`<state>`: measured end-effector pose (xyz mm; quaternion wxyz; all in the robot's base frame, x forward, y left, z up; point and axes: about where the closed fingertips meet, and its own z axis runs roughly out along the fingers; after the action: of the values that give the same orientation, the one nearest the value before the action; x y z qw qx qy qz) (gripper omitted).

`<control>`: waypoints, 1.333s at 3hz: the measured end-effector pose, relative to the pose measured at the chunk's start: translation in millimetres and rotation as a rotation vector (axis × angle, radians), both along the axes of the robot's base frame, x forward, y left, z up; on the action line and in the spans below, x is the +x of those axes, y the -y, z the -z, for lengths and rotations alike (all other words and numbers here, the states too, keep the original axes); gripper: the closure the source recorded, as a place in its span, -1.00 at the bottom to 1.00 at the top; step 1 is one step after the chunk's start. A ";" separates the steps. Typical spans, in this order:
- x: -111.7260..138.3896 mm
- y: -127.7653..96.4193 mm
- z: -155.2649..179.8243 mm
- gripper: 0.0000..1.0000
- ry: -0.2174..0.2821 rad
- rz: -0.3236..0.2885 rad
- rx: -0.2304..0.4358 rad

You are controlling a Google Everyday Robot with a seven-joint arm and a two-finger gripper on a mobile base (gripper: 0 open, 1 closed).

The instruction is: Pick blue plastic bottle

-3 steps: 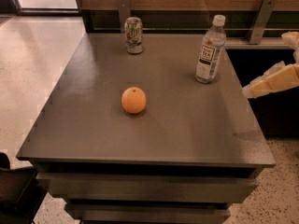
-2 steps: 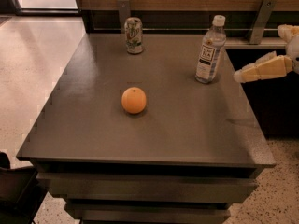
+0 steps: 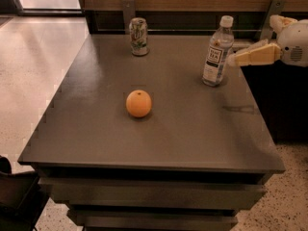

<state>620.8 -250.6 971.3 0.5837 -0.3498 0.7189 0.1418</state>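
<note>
The blue plastic bottle (image 3: 217, 52) stands upright near the table's back right edge; it is clear, with a white cap and a white-and-dark label. My gripper (image 3: 252, 41) comes in from the right at the bottle's upper half. Its jaws are open and hold nothing. The lower cream finger (image 3: 254, 56) points at the bottle, its tip a short gap from the bottle's right side. The other finger (image 3: 279, 21) sits higher and further right.
A green-and-silver soda can (image 3: 139, 36) stands at the back of the dark grey table (image 3: 183, 129). An orange (image 3: 138, 103) lies near the table's middle. A wooden wall with metal brackets (image 3: 128, 13) runs behind the table. Pale floor lies to the left.
My gripper has moved left and toward the back from beside the table's right edge, closing in on the bottle. The bottle, the can and the orange have not moved.
</note>
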 end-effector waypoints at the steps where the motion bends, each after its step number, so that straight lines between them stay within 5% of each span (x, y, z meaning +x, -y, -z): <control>1: 24.6 -17.7 4.4 -1.00 0.012 -0.052 0.062; 4: 56.7 -42.8 42.4 -1.00 -0.009 -0.105 0.207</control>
<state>677.5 -207.8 928.9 0.6054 -0.3241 0.6837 0.2471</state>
